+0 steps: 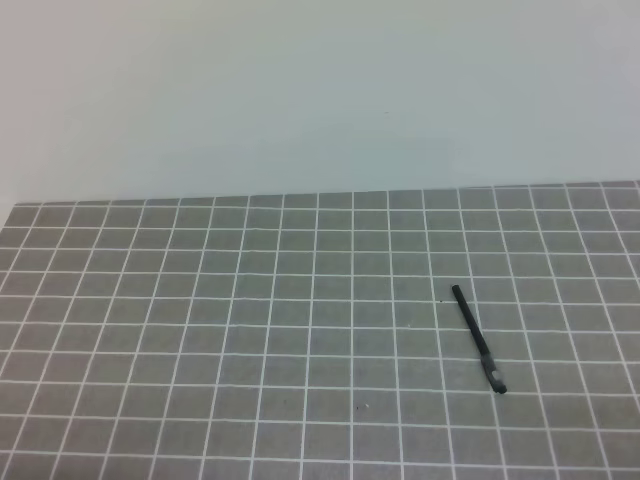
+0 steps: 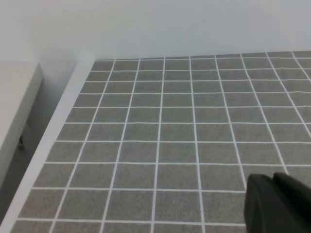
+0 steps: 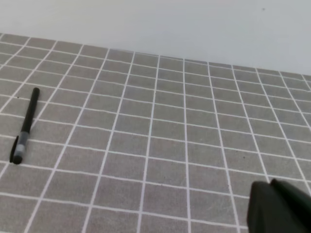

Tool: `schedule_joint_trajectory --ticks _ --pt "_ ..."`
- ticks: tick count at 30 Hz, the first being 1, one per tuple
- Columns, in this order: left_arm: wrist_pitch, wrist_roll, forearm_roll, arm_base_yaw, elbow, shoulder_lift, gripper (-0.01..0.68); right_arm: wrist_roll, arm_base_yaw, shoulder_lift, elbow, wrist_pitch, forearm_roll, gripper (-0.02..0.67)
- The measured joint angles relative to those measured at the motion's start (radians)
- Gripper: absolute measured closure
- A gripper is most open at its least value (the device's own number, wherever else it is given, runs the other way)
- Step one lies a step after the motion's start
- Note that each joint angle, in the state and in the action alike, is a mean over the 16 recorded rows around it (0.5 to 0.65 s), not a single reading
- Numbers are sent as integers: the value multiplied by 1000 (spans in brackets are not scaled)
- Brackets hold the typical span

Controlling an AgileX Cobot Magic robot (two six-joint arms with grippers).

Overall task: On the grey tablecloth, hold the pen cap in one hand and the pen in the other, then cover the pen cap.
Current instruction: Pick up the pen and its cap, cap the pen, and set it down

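The left gripper (image 2: 278,204) shows only as a dark bulk at the lower right corner of its own wrist view; its jaws are closed and hold nothing. The right gripper (image 3: 279,208) appears the same way at the lower right of its wrist view, jaws likewise closed and empty. Neither gripper appears in the high view.

The grey tablecloth (image 1: 250,350) lies flat and covers the near and middle ground, with its white grid lines running back to the far edge. The pen (image 1: 478,339) lies on the cloth to the right of centre in the high view, slanted, one end nearer the camera and further right. That nearer end looks thicker, with a pale spot, consistent with the pen cap (image 1: 495,378) being fitted on it. In the right wrist view the pen rests at the far left, well apart from the right gripper.

Beyond the cloth stands a plain pale wall (image 1: 320,90).
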Motion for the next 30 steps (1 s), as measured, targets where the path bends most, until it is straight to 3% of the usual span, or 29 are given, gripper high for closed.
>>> schedule_joint_trajectory --ticks 30 --pt "2 0 0 -8 0 -2 674 0 0 0 0 0 0 650"
